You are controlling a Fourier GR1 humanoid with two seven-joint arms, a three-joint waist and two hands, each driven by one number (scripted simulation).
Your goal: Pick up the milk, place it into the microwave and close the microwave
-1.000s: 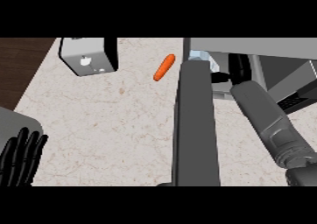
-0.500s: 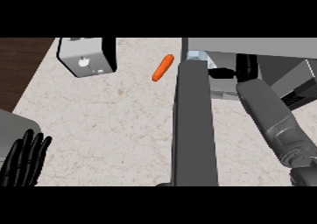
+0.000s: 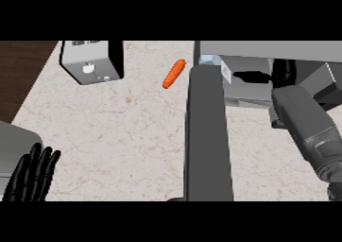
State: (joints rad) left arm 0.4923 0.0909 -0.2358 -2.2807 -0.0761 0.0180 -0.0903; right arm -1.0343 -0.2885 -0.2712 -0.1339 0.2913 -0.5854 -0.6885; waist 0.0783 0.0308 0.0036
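The microwave [image 3: 271, 48] stands at the right with its dark grey door [image 3: 207, 142] swung open toward me. My right forearm reaches over the door's right side into the opening. The right hand [image 3: 285, 72] is deep inside, its thumb [image 3: 252, 74] pointing left, clear of a pale blue-white carton, the milk [image 3: 238, 90]. The fingers are to the right of the carton, and the door hides part of it. A pale blue corner [image 3: 210, 60] shows just behind the door's top. My left hand [image 3: 34, 177] rests open at the lower left, fingers up.
An orange carrot [image 3: 175, 73] lies on the speckled counter [image 3: 118, 123] just left of the door's far end. A grey boxy appliance [image 3: 90, 61] stands at the back left, with dark wood [image 3: 13, 71] beyond the counter's left edge.
My right forearm has moved a little to the right, away from the milk. The left hand has sunk slightly toward the lower edge.
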